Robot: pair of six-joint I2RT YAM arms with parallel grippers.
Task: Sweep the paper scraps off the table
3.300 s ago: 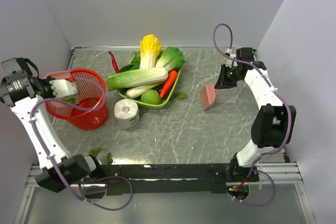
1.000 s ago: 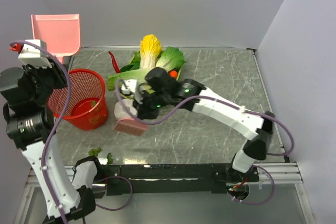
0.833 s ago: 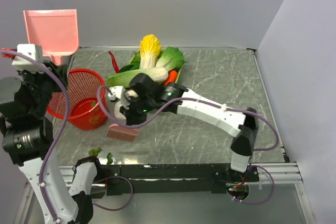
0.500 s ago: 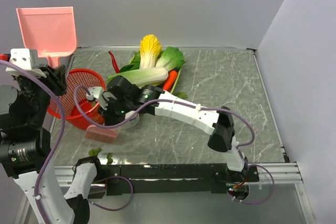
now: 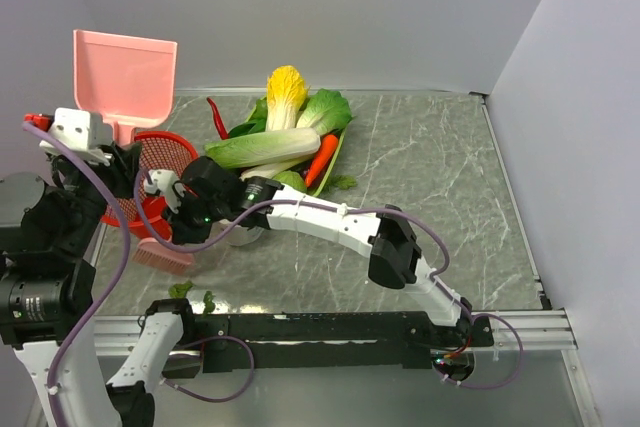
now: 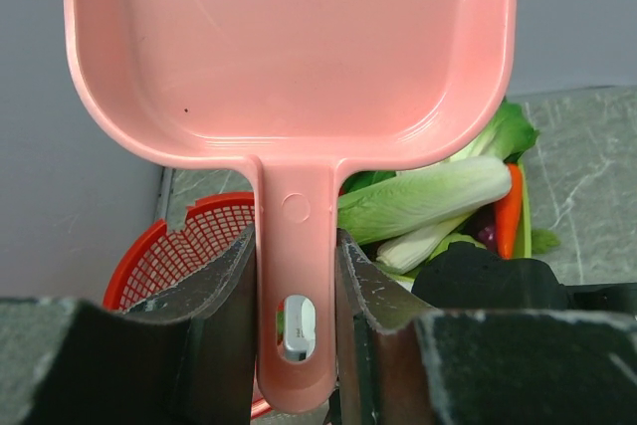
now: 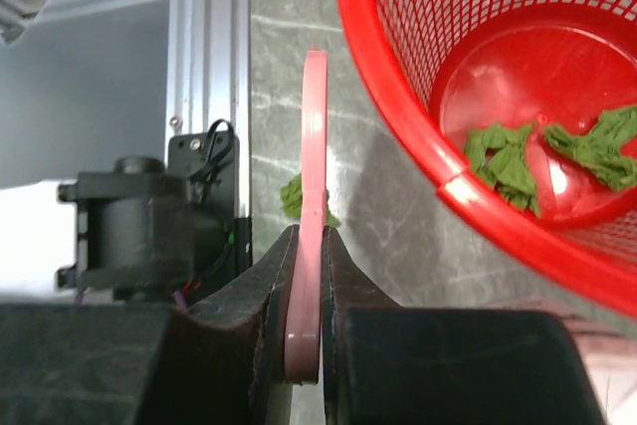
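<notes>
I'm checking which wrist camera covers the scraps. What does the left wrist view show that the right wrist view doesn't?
Left wrist only: the dustpan, its handle clamped in the left gripper, and vegetables behind it. Right wrist only: the brush pinched in the right gripper, green scraps inside the red basket, another scrap on the table. Both: the red basket and the table.
</notes>
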